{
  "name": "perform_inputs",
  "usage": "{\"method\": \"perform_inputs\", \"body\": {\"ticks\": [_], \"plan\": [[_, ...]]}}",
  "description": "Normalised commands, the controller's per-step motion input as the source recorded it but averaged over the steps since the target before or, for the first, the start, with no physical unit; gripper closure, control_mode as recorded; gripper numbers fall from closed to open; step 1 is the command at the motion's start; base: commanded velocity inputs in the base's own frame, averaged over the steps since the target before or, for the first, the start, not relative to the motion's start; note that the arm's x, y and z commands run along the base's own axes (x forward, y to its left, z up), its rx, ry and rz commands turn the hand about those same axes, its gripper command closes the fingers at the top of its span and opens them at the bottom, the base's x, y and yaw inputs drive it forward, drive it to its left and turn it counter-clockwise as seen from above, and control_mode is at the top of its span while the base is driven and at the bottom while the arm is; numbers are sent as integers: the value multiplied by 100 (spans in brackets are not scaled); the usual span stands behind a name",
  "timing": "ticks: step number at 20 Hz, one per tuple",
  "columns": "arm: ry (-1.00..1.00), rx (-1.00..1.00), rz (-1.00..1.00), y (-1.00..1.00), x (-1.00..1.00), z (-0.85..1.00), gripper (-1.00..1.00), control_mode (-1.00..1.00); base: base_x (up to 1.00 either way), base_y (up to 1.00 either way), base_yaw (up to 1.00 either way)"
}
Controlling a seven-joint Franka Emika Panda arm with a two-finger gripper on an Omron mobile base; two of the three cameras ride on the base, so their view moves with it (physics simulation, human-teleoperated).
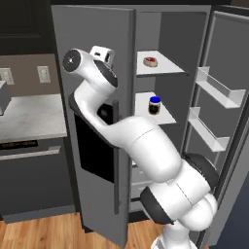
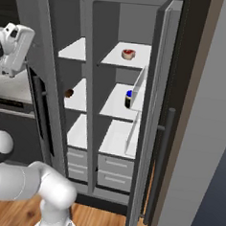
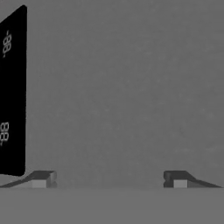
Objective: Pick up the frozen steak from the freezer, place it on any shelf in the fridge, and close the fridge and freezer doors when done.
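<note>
The frozen steak (image 1: 150, 61) (image 2: 128, 53), a small red slab with a tan rim, lies on the top shelf (image 1: 168, 66) (image 2: 113, 59) of the fridge. My gripper (image 3: 109, 179) stands open, with nothing between its fingertips (image 3: 42, 179). It faces the outer grey face of the freezer door (image 3: 127, 87) from close up, beside the black dispenser panel (image 3: 13, 92). From the base cameras my hand (image 1: 102, 55) (image 2: 15, 45) sits high against that door (image 1: 92, 44) (image 2: 45, 56), which stands partly open. The fridge door (image 1: 221, 97) (image 2: 151, 113) is wide open.
A dark blue-lidded jar (image 1: 154, 105) (image 2: 128, 99) stands on the fridge's second shelf. A small brown lump (image 2: 68, 92) rests on a freezer shelf. A counter (image 1: 29, 116) runs to the left of the unit. The fridge door carries inner bins (image 1: 221, 92).
</note>
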Motion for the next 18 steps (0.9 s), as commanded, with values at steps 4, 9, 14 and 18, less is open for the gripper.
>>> {"method": "perform_inputs", "body": {"ticks": [4,9,14,18], "plan": [[-2,0,0,-38,22,0,-100,-100,0,0,0],[0,0,0,-30,35,0,-100,-100,0,0,0],[0,0,0,-8,48,0,-100,-100,0,0,0],[0,0,0,0,56,0,-100,-100,0,0,0]]}}
